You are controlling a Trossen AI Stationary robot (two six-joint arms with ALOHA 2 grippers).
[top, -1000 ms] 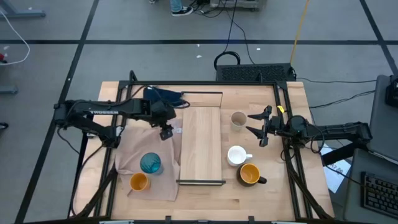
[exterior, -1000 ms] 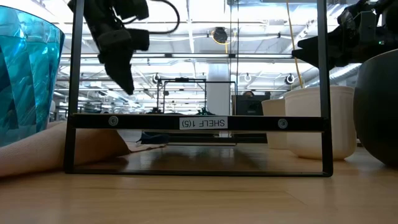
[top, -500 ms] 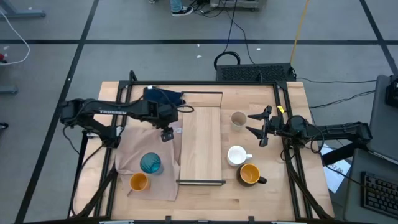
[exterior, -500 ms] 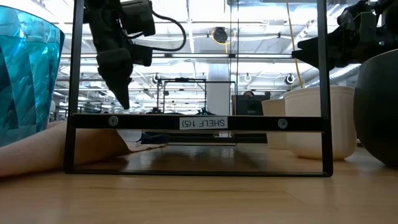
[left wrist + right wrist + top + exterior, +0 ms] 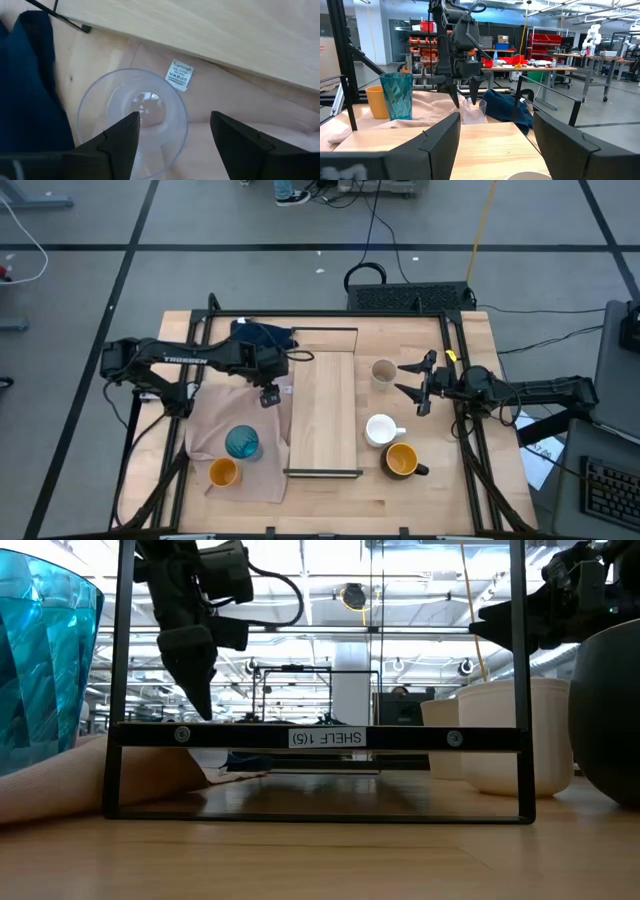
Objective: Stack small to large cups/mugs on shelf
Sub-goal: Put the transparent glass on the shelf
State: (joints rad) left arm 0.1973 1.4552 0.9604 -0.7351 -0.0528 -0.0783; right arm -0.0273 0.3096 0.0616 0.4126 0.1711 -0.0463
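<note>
The clear glass [image 5: 132, 122] stands upright at the cloth's far edge, beside the shelf's [image 5: 325, 410] left long side. It also shows in the right wrist view [image 5: 474, 111]. My left gripper [image 5: 268, 393] is open and points down just above the glass. One finger [image 5: 122, 142] is over the glass's mouth and the other [image 5: 245, 145] is outside its rim. I see no touch. My right gripper [image 5: 415, 383] is open and empty, right of the beige-grey cup [image 5: 382, 372].
The white mug [image 5: 380, 429] and the dark-handled orange mug [image 5: 402, 461] stand right of the shelf. The teal tumbler [image 5: 242, 443] and the small orange cup [image 5: 223, 472] stand on the beige cloth [image 5: 215, 420]. A dark blue cloth [image 5: 262, 335] lies at the far left.
My left gripper has gone down toward the clear glass, still open and pointing down. The glass has stayed in place.
</note>
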